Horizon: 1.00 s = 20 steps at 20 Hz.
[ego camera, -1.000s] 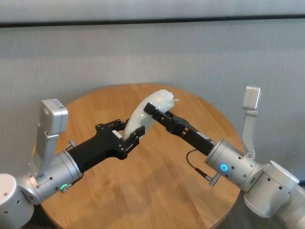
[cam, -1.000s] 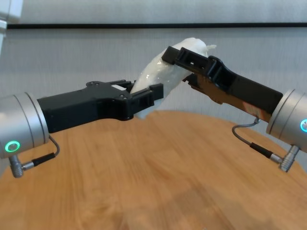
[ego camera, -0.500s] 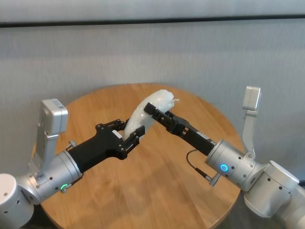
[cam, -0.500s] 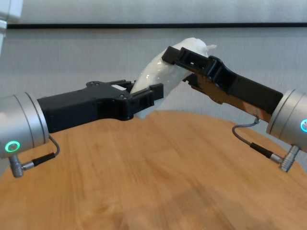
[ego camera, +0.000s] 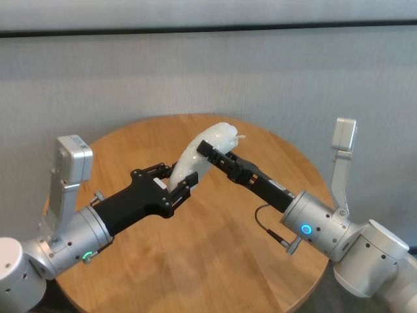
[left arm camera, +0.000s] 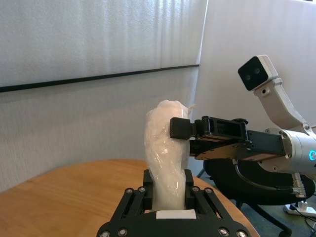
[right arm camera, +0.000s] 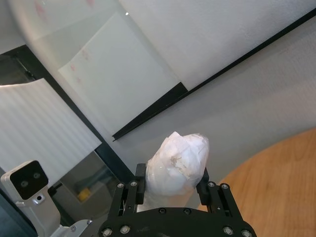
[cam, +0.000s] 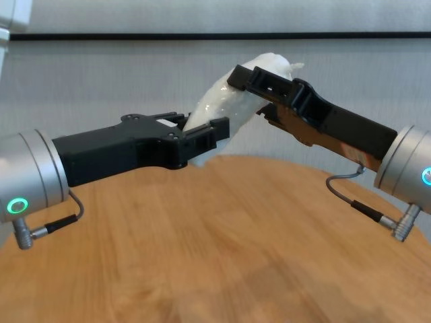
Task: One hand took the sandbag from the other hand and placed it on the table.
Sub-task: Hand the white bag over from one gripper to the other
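The white sandbag hangs tilted in the air above the round wooden table. My green-lit left gripper is shut on its lower end. My blue-lit right gripper is shut on its upper part, just below the twisted tip. In the chest view the sandbag spans from the left gripper up to the right gripper. In the left wrist view the bag stands between the left gripper's fingers. In the right wrist view the bag fills the right gripper.
A grey wall stands close behind the table. A dark office chair shows beyond the table's edge in the left wrist view. The tabletop below the arms is bare wood.
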### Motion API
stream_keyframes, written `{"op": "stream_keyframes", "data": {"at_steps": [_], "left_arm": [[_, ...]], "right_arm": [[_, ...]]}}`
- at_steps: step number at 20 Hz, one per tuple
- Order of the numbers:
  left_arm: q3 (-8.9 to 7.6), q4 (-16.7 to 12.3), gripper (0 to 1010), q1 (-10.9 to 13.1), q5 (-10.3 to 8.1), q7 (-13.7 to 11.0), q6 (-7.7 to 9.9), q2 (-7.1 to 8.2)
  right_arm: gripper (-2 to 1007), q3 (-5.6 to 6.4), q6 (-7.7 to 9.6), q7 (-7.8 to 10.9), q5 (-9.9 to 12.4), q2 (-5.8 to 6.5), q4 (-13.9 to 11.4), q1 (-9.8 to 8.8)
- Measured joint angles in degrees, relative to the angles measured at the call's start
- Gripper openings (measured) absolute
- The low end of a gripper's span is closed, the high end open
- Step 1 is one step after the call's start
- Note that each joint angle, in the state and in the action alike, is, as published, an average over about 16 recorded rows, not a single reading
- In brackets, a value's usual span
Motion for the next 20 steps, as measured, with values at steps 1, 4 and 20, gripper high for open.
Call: {"op": "stream_keyframes", "data": {"at_steps": [1,4,20], "left_arm": [[0.0,0.0,368,0.0,0.0,0.0,0.0,0.0],[0.0,0.0,368,0.0,0.0,0.0,0.0,0.0],[0.0,0.0,368,0.0,0.0,0.0,0.0,0.0]], "right_arm": [[595,0.0,0.0,0.0,0.0,0.0,0.0,0.0],[595,0.0,0.0,0.0,0.0,0.0,0.0,0.0],[595,0.0,0.0,0.0,0.0,0.0,0.0,0.0]]}}
